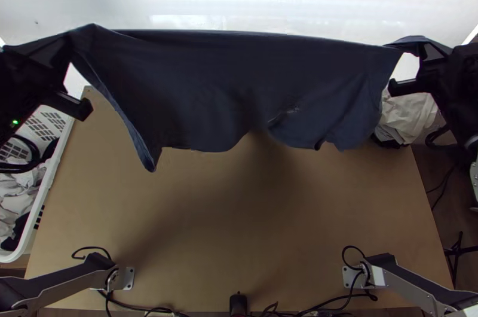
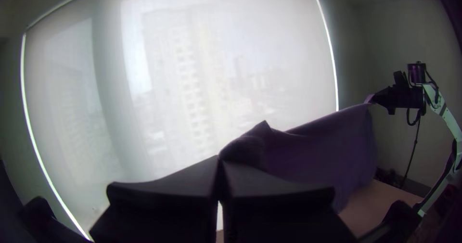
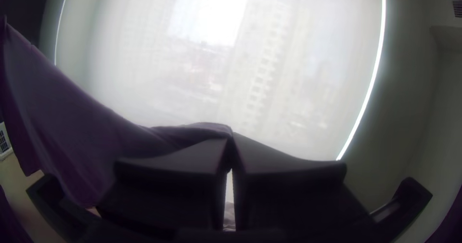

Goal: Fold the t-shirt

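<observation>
Left flat-fingered black gripper at ten o'clock, right gripper at two, both pinch dark-blue cloth t-shirt. I see it hang between them.

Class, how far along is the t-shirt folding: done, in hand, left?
Done: the t-shirt is picked up, its upper edge pinched toward one end by the left gripper and toward the other by the right gripper. In hand: it hangs stretched between them over the table. Left: laying it down and, judging by its wide, loose drape, probably the folding.

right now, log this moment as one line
t-shirt: stretched in midair | left gripper: shut on one end | right gripper: shut on other end
</observation>
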You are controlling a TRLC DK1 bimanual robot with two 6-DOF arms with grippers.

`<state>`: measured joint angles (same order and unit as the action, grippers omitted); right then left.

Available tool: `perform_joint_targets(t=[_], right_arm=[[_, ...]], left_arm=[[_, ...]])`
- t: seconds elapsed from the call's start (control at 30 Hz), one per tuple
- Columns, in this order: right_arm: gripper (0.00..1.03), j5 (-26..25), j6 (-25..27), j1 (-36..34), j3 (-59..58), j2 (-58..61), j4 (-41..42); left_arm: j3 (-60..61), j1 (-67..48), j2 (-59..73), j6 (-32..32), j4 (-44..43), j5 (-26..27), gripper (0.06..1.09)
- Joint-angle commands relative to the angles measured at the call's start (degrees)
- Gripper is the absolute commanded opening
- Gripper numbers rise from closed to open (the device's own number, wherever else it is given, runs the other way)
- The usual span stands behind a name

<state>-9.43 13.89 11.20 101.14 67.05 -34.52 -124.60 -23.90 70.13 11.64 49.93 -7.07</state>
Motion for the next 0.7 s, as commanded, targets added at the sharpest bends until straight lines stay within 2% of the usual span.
perform_joint_targets(t=[0.0, 0.43, 0.67], right_arm=[[0.02, -0.4, 0.8, 0.6, 3.7, -6.0, -2.8], [0.02, -0.3, 5.7, 0.7, 7.5, -15.7, -1.7], [0.02, -0.3, 6.0, 0.8, 8.0, -18.4, -6.2]], left_arm=[[-2.6, 0.4, -3.9, 2.2, -3.2, -5.8, 0.09], [-4.3, 0.7, -12.1, 7.3, -8.8, -7.7, 0.09], [-4.0, 0.8, -14.2, 7.0, 1.9, -6.9, 0.09]])
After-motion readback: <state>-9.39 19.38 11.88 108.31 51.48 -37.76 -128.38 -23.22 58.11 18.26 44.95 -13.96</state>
